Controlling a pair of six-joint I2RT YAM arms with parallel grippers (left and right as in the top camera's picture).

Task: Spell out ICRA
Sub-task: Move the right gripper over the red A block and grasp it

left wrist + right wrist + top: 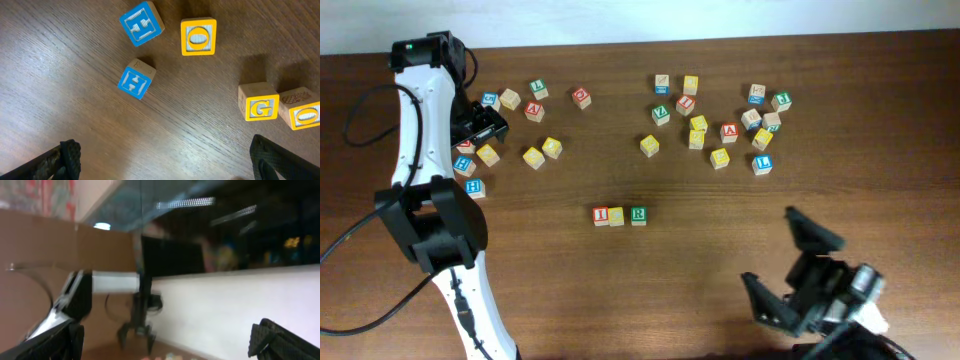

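I cube (601, 215), C cube (617, 215) and R cube (638, 215) form a left-right row at centre frame, visible only overhead. Left tool (162, 160) and right tool (767, 246) gape, released.

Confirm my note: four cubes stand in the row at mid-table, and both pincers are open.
Not four: the overhead view shows three cubes in that row, red I, yellow C and green R, with no A beside them. The left pincer and right pincer are open, as noted.
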